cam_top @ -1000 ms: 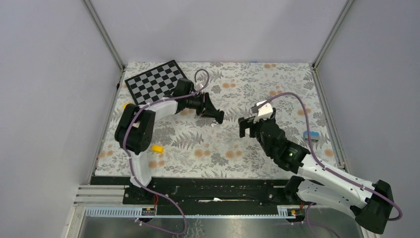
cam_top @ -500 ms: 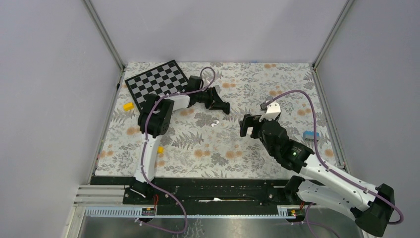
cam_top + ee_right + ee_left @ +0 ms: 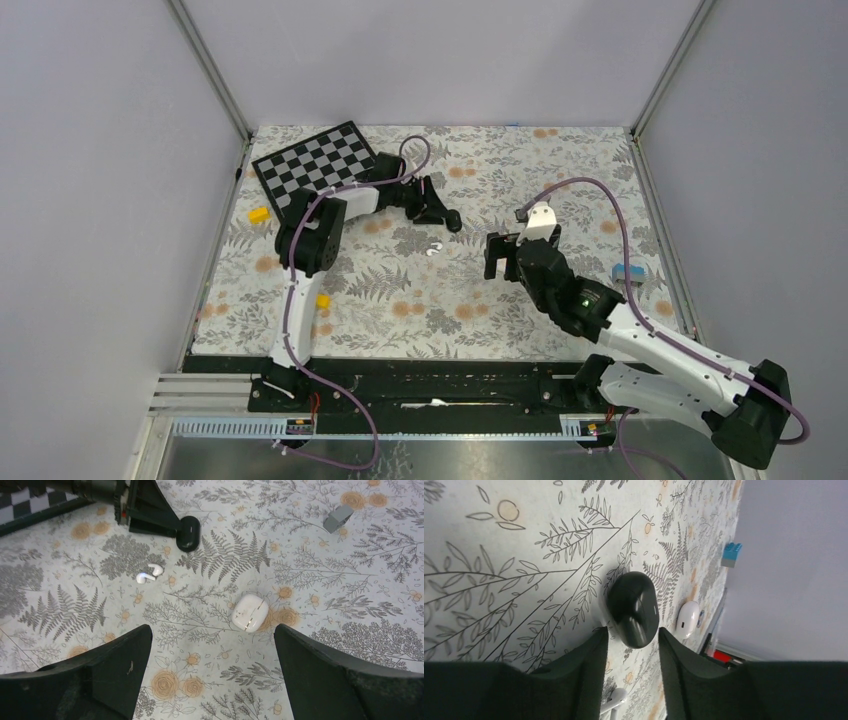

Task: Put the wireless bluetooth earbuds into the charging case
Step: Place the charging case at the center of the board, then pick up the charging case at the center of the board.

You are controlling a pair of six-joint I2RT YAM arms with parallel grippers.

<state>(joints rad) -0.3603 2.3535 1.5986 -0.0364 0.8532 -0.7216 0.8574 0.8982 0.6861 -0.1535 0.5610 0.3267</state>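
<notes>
The white charging case (image 3: 250,612) lies closed on the flowered cloth, ahead of my right gripper (image 3: 212,630), which is open and empty above it. The case also shows in the left wrist view (image 3: 687,619). No tiny black buds show in any view. Two small white stemmed earbuds (image 3: 149,573), shiny in the top view (image 3: 433,247), lie between the grippers. My left gripper (image 3: 631,630) is open low over the cloth, and the near end of a black oval pebble (image 3: 634,607) sits between its fingertips. In the top view the left gripper (image 3: 447,220) is left of the right gripper (image 3: 497,255).
A checkerboard (image 3: 318,165) lies at the far left. Yellow blocks (image 3: 259,214) (image 3: 322,300) lie by the left arm. A blue block (image 3: 627,271) lies at the right edge, and a grey block (image 3: 337,517) lies beyond the case. Walls close in the table.
My left gripper has moved away from the white stemmed earbuds toward the far side, and the left arm's elbow has swung right. The right gripper has barely shifted.
</notes>
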